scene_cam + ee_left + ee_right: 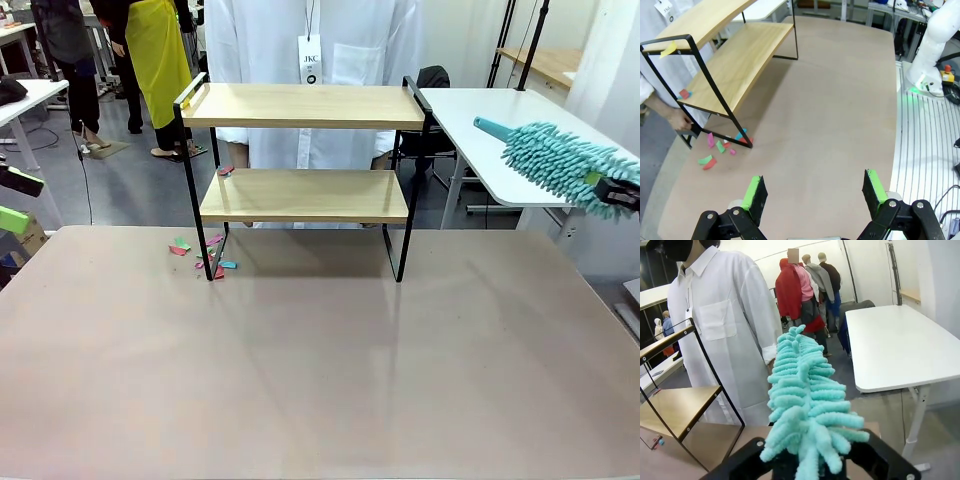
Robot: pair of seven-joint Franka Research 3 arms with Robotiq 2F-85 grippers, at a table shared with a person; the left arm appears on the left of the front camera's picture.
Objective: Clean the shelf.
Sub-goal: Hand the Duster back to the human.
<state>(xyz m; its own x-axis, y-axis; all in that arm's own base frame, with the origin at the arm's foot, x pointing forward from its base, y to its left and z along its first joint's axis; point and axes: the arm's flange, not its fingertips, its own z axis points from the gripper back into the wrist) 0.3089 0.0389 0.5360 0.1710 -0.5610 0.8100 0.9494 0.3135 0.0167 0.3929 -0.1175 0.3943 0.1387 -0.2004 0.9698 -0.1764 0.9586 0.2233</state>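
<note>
Risk: duster [560, 165] comes in from 3 o'clock and clips the shelf [305, 195] end rail, shoving the light rack, or flicks scraps [203, 254] off the desk [320, 370] edge. Shelf sits at 12 o'clock on the desk, scraps by its 9 o'clock foot. Right hand [812, 460] clamped on duster. Left hand [812, 197] wide open, empty, above the desk.

A robotics lab: a person in a white lab coat [310, 60] with a badge stands at the tan table's [320, 370] far edge, a white robot arm base [932, 55] is mounted beside it, and white work tables [500, 140] stand behind.
</note>
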